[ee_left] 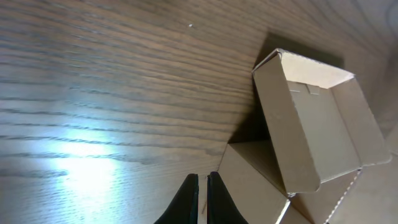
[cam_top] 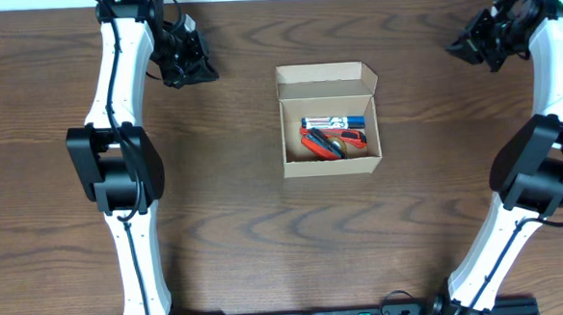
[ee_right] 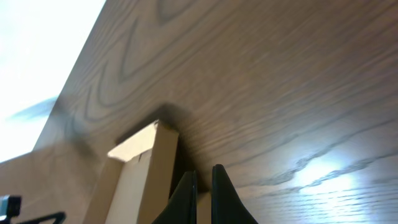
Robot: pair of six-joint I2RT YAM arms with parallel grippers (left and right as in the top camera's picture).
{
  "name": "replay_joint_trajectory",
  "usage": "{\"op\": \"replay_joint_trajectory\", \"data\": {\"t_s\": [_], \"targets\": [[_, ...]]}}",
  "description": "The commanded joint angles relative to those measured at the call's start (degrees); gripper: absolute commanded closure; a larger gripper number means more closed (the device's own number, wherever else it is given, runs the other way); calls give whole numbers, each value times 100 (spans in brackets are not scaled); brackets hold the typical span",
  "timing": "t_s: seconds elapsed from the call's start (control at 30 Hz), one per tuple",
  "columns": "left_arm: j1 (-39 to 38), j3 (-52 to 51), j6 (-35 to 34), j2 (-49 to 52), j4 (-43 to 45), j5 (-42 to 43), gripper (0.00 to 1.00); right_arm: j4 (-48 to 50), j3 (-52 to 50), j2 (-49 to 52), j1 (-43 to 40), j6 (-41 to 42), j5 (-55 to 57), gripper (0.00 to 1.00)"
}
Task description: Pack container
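Two arms flank a dark wood-grain worktop, and neither touches anything on it. Just above the centre of the overhead frame sits the container, a tan cardboard box whose lid flap stands open toward the top of the frame. Inside lie a blue-and-white marker along the upper part and a red-orange item below it, with something dark among them (too small to name).

The left hand is at the upper left of the overhead frame, well apart from the container. The right hand is at the upper right, equally well apart.

In the left wrist view the black fingers stand together at the bottom centre with only a sliver between them, gripping nothing. The container fills the right side of that frame, its open flap and walls in sight.

In the right wrist view the fingers are likewise drawn together on nothing, and a corner of the container shows at the lower left behind them.
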Motion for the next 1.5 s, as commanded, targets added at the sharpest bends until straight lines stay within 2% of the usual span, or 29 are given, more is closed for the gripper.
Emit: {"op": "replay_joint_trajectory", "data": {"t_s": [0.0,0.4,0.83,1.0,1.47], "targets": [[-96,57,-11,-28,68,468,94,-55,-11,94,234,-28,-236,98],[-269,37,-57,11,173,758,94,-48,-15,195,734,-22,-278,98],[-280,-162,-170,72,151,776,94,-46,-22,785,741,-70,-577,98],[-282,-162,-208,367,168,1379,94,-46,-24,868,743,-131,-739,98],[-538,-162,-289,728,284,1665,94,166,-400,879,748,-190,-964,98]]}}
